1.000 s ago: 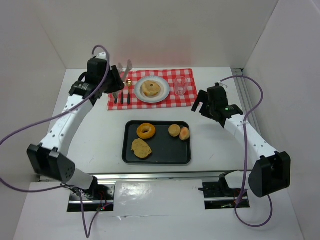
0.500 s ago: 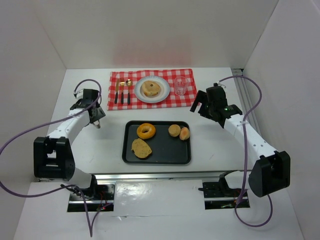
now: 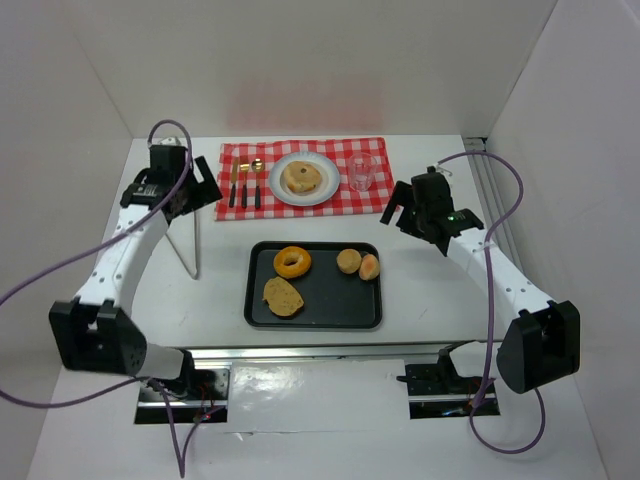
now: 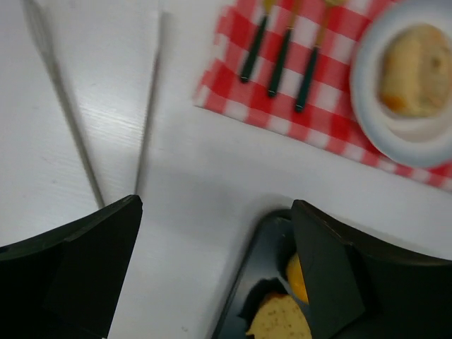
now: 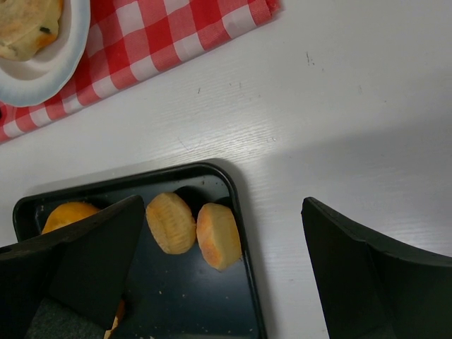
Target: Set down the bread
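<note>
The bread [image 3: 301,178], a large round pale-tan bun, lies on the white plate [image 3: 326,191] on the red checked cloth at the back. It also shows in the left wrist view as the bread [image 4: 413,70] and in the right wrist view as the bread [image 5: 25,25]. My left gripper [image 3: 203,190] hovers left of the cloth, and its wrist view shows the left gripper [image 4: 215,205] open and empty. Right of the cloth, my right gripper [image 3: 400,208] is above the table. From its own camera the right gripper [image 5: 222,203] is open with nothing in it.
Metal tongs [image 3: 187,240] lie on the table at the left. A black tray [image 3: 330,300] in the middle holds an orange ring donut [image 3: 292,262], a flat slice [image 3: 283,297] and two small buns [image 3: 349,261]. Cutlery [image 3: 243,185] and a glass [image 3: 361,172] sit on the cloth.
The left gripper carried the tongs from over the cutlery down to the left, opened and let them go. It has since risen back toward the cloth. The right arm has not moved.
</note>
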Robot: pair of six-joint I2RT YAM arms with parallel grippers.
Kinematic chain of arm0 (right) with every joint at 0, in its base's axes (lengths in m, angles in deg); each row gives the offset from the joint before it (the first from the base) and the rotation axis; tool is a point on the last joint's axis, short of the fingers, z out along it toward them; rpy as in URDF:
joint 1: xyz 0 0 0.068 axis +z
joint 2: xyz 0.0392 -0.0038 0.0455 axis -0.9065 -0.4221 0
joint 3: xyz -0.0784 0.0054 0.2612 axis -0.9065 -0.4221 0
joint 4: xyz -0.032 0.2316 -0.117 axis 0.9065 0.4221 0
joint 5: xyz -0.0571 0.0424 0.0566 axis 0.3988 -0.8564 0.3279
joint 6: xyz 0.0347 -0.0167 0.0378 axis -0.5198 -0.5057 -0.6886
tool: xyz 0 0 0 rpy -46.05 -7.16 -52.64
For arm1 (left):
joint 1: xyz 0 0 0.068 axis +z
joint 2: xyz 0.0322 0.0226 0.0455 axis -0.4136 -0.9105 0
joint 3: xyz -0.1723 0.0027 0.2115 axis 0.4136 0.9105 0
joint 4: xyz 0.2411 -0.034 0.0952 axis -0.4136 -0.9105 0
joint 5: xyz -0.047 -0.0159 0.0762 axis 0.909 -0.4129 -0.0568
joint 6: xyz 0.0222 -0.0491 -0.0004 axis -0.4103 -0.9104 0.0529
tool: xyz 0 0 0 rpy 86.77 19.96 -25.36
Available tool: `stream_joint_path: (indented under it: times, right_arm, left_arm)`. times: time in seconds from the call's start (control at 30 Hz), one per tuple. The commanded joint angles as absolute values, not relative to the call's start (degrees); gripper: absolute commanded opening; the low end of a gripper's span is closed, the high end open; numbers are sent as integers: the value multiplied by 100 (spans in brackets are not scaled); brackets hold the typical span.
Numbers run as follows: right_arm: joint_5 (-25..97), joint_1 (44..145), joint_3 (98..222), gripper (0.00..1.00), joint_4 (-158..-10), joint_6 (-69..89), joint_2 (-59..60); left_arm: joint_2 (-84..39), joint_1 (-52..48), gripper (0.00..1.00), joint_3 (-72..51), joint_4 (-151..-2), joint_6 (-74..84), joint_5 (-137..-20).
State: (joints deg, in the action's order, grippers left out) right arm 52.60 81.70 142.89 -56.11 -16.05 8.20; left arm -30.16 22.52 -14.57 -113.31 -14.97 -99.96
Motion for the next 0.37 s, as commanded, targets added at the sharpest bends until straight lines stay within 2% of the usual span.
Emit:
stream_joint_path:
  times: [0.0, 0.17, 0.33]
  right_arm:
    - [5419, 8261, 14426, 100, -5713, -1615, 772]
    - [5419, 8261, 14312, 100, -5713, -1615, 824]
    - [5419, 8261, 14312, 100, -5713, -1615, 824]
  left_arm:
    - [-1914, 2022, 100, -1062, -11456, -1069, -8813]
    - [-768, 1969, 100, 256, -10716, -1069, -8047]
    - [-722, 1969, 97, 452, -10794, -1069, -7976]
